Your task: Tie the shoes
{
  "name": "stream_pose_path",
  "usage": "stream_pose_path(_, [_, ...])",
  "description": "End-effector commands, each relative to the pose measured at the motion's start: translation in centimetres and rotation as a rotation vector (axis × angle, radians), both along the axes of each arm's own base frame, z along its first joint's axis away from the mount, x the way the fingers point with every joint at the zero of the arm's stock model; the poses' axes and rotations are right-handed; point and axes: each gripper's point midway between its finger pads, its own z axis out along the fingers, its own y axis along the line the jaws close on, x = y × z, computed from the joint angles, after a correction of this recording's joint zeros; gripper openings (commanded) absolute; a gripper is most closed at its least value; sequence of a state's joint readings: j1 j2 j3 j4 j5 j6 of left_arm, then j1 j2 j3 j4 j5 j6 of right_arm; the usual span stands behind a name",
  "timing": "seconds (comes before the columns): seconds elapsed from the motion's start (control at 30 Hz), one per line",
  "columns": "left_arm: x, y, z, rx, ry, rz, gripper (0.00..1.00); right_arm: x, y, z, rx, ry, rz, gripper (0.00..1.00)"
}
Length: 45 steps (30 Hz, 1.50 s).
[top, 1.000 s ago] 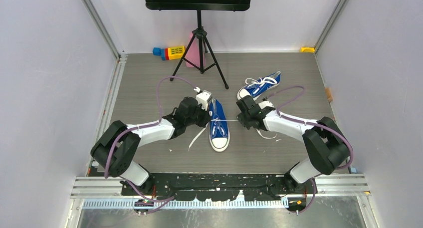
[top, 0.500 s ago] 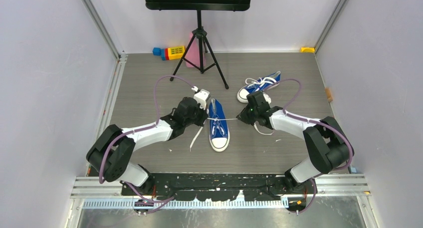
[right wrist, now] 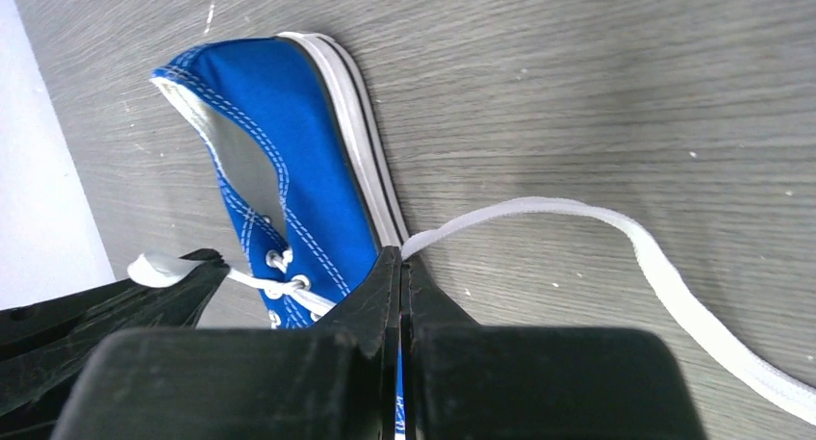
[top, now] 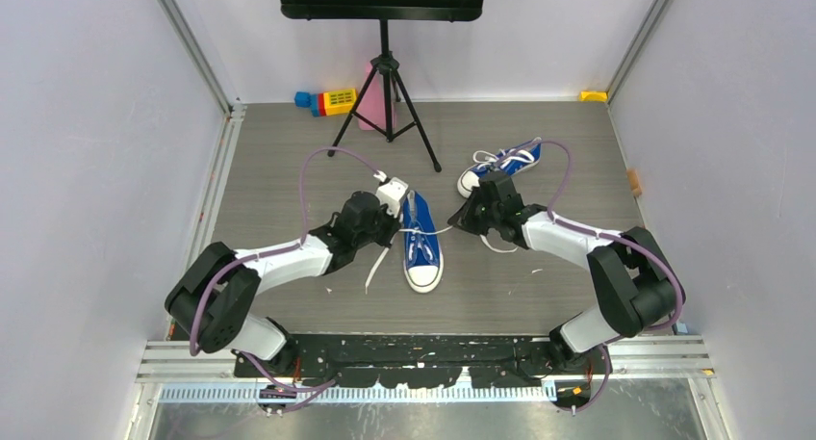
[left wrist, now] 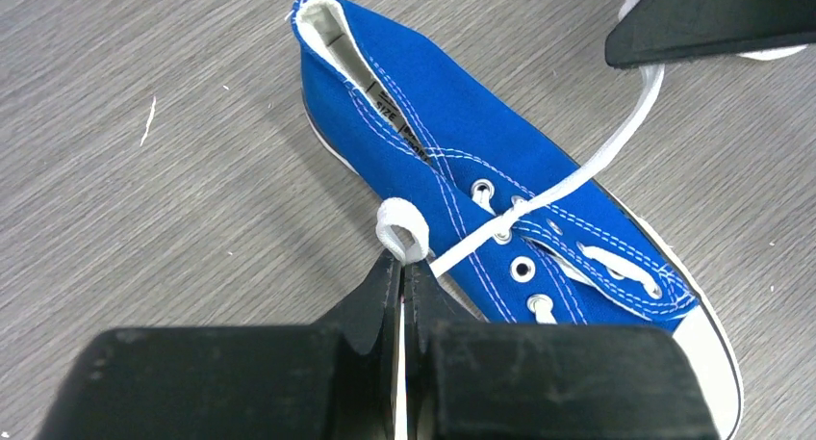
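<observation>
**Both claws pinch the lace of the near sneaker**

The near blue canvas sneaker (top: 421,249), with its white rubber toe cap and white sole, lies flat near the middle of the grey wood-grain table (top: 279,161), toe pointing to 6 o'clock. Its white lace (left wrist: 577,175) comes out of the upper eyelets and runs across the shoe from side to side, sagging a little.

At the shoe's 9 o'clock side the left gripper (left wrist: 404,265) has its jaws pressed together on a small loop of that lace. At about 2 o'clock the right gripper (right wrist: 400,263) is likewise clamped on the lace, beside the white sole. Beyond that pinch a loose tail (right wrist: 635,233) of lace curves over the table, and another loose end (top: 377,265) lies at the shoe's 8 o'clock.

The far blue canvas sneaker (top: 502,166) sits at 1 o'clock from the first, apart from it, toe cap turned to about 8 o'clock.

At 12 o'clock stands a black tripod music stand (top: 385,69). Coloured toy blocks (top: 327,100) lie at its 9 o'clock side, by the back wall.
</observation>
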<state>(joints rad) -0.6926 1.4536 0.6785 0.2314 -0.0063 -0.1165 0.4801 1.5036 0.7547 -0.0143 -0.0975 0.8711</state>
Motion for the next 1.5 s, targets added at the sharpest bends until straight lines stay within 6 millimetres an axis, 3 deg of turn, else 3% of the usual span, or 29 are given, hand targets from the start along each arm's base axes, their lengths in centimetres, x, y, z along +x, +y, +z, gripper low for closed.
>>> stream_pose_path(0.0, [0.3,-0.6,1.9,-0.022,-0.116,-0.072,0.0,2.2,1.7,4.0,0.055,-0.139,0.076,0.0])
stream_pose_path(0.47, [0.6,-3.4,1.3,0.028,-0.129,-0.27,0.0,4.0,4.4,6.0,0.126,-0.198,0.172,0.0])
stream_pose_path(0.97, [1.0,-2.9,2.3,0.155,-0.204,-0.333,0.0,4.1,8.1,6.6,0.299,-0.172,0.289,0.04])
stream_pose_path(1.3, [0.6,-4.6,2.6,0.19,-0.214,-0.407,0.0,4.2,9.2,6.7,0.341,-0.172,0.314,0.06])
stream_pose_path(1.37, [0.8,-4.7,2.5,0.197,-0.213,-0.41,0.0,4.1,9.2,6.8,0.344,-0.174,0.318,0.12])
stream_pose_path(1.47, [0.9,-4.7,2.5,0.205,-0.209,-0.404,0.0,4.0,8.9,6.7,0.335,-0.173,0.309,0.29])
